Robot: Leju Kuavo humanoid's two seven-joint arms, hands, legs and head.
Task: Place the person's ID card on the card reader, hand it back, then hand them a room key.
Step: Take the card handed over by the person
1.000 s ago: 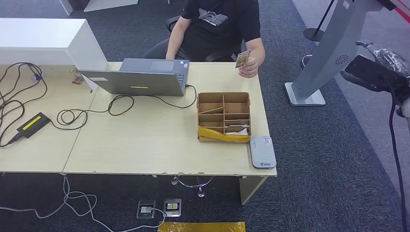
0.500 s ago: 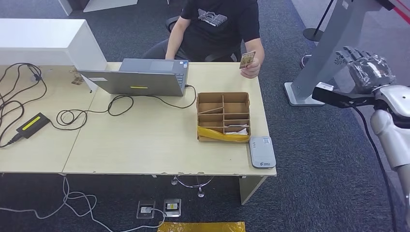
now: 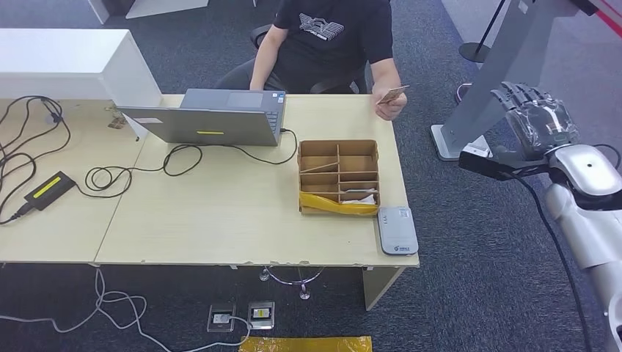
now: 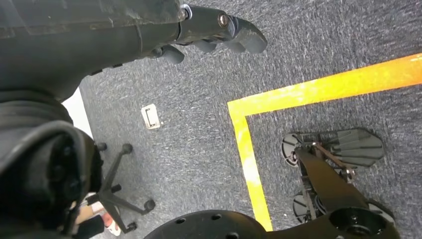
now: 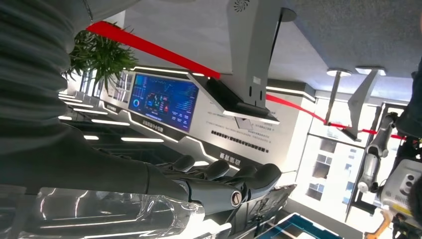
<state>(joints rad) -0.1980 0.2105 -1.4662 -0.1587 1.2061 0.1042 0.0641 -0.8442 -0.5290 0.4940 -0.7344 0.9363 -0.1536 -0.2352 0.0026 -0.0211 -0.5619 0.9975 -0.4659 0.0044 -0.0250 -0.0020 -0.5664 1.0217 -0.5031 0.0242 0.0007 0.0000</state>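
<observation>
Task barely begun: a seated person [image 3: 330, 37] holds the ID card [image 3: 392, 94] out over the desk's [image 3: 220, 220] far corner. The robot's right hand [image 3: 535, 117] is raised, fingers spread, holding nothing, well apart from it. Card reader [image 3: 397, 229] lies bare.

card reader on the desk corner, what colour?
Light grey card reader, with a small dark mark near its front edge; the head view shows it best.

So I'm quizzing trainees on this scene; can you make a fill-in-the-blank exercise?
1. The tan ID card is held by the ____.
2. The grey card reader lies on the desk beside the divided ____ box.
3. The robot's raised right hand holds ____.

Missing words: person; cardboard; nothing
</observation>
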